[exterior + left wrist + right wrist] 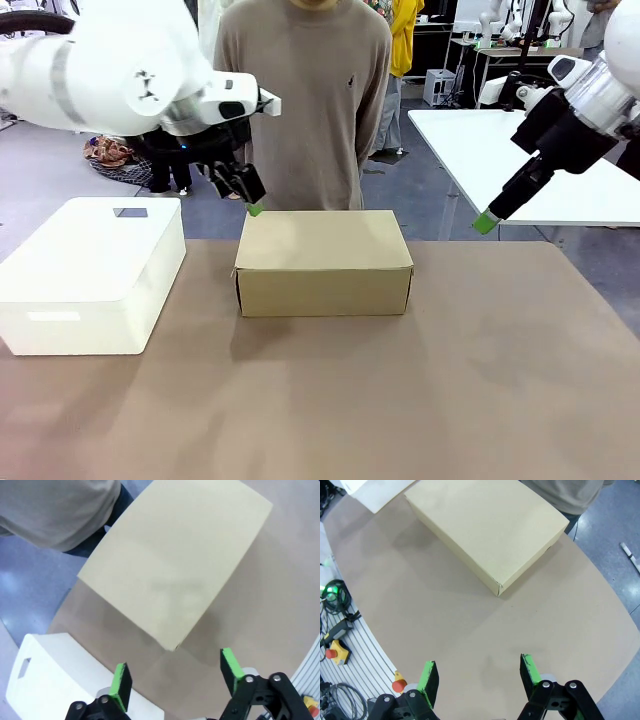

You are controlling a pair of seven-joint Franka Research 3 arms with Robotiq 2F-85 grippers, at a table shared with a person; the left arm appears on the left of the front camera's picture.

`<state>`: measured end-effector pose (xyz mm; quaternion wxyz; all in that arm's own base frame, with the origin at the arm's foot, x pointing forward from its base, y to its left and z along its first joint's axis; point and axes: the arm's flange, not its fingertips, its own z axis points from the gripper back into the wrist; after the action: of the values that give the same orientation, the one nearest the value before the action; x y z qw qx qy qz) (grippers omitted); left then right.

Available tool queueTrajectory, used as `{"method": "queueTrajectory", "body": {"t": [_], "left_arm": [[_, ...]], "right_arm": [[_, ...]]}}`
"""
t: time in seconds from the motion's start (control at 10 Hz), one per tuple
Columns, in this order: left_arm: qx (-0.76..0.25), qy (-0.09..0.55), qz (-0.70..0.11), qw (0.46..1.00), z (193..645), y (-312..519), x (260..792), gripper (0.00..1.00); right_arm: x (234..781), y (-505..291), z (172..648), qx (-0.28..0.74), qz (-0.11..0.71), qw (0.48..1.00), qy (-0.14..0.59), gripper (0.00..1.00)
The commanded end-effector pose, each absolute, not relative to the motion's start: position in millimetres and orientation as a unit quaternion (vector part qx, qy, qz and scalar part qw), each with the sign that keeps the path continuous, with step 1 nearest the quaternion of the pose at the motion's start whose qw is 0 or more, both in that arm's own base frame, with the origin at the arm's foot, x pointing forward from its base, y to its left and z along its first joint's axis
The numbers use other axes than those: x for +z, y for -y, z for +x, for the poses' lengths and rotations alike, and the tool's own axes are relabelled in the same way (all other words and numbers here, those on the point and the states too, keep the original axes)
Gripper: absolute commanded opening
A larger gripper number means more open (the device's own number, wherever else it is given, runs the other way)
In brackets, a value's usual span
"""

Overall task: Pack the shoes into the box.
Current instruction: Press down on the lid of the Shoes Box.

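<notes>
The box [322,262] stands shut in the middle of the table, its lid flat on top; it also shows from above [175,560] [485,525]. The shoes are out of view. My left gripper [246,198] hangs well above the table, by the box's near left corner. In its wrist view the left gripper [172,675] is open, with nothing between the green pads. My right gripper [485,220] is raised off to the right of the box, over the table's right part. Its own view shows the right gripper [477,672] open and empty over bare tabletop.
A larger white plastic box [90,270] with a lid stands at the table's left, close to the cardboard one. A person [305,110] stands at the far edge right behind the box. A white table [560,170] stands farther right. The near tabletop [400,400] is bare.
</notes>
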<state>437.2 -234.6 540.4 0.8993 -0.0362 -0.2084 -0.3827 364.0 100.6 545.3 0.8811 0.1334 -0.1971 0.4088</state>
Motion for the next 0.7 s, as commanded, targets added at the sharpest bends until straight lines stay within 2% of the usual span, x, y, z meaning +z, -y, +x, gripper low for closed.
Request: {"method": "queueTrajectory", "body": {"t": [0.0,0.3,0.6], "left_arm": [[-0.394,0.233,-0.045,0.888,418,211,541,1.00],[-0.424,0.256,-0.063,0.866,392,195,558,1.00],[-0.450,0.253,-0.089,0.852,382,190,565,1.00]], "right_arm": [[546,-101,364,0.408,0.127,0.883,0.197,0.86],[546,-101,364,0.408,0.127,0.883,0.197,0.86],[546,-101,364,0.408,0.127,0.883,0.197,0.86]]}}
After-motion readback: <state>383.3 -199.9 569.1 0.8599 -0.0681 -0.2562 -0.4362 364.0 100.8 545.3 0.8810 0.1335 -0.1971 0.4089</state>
